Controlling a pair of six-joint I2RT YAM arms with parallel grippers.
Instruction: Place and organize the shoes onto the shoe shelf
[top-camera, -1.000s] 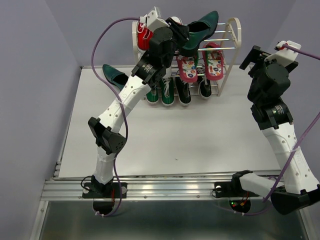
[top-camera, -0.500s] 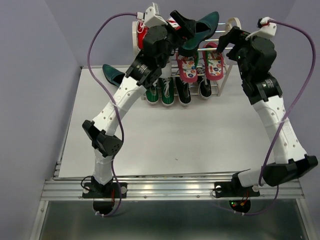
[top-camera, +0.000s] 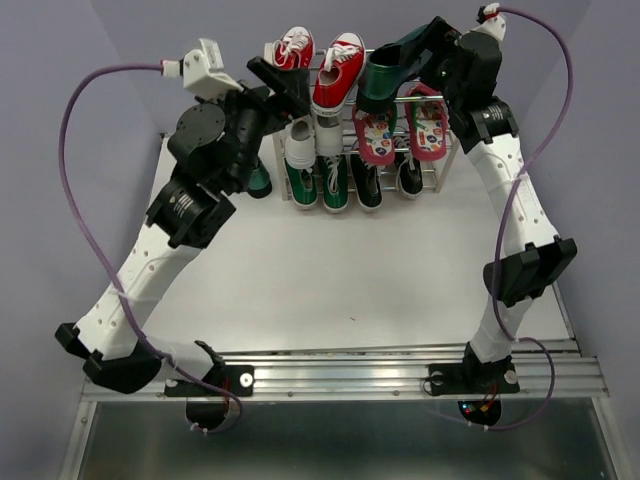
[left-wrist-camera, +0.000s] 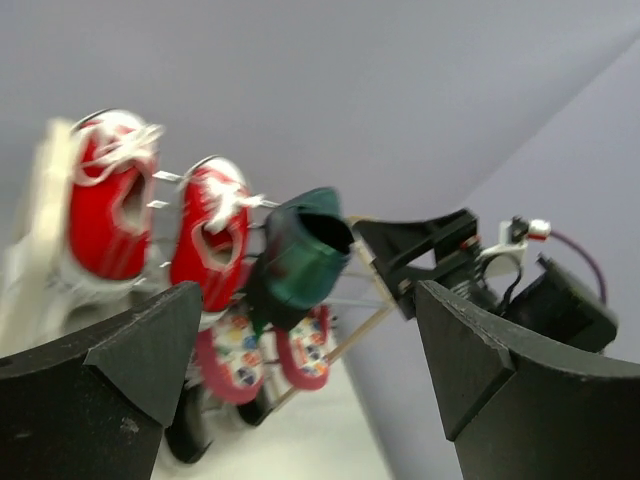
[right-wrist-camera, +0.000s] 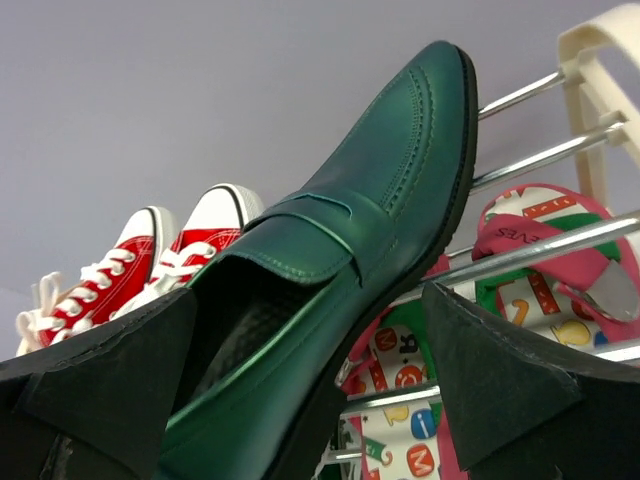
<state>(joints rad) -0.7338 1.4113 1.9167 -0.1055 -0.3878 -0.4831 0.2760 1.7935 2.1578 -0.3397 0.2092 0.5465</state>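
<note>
One dark green loafer (top-camera: 383, 76) lies tilted on the top rods of the shoe shelf (top-camera: 447, 166). My right gripper (top-camera: 408, 52) is open at it. In the right wrist view the loafer (right-wrist-camera: 340, 250) fills the gap of the right gripper (right-wrist-camera: 310, 390), heel end toward the camera. My left gripper (top-camera: 285, 92) is open and empty, left of the shelf top; its wrist view shows the loafer (left-wrist-camera: 300, 258) ahead. A second loafer (top-camera: 258, 181) lies on the table, mostly behind the left arm. Flip-flops (top-camera: 375, 135) sit on the middle tier and black sneakers (top-camera: 368, 182) on the bottom.
Red sneakers (top-camera: 338, 72) stand on the top tier's left half, with white sneakers (top-camera: 300, 142) and green sneakers (top-camera: 334, 186) below them. The shelf stands against the back wall, with purple walls on both sides. Both arms' cables loop high above the table.
My left gripper opened, let go of the loafer on the top tier and drew back to the left. The right arm swung in, its open jaws now at that loafer.
</note>
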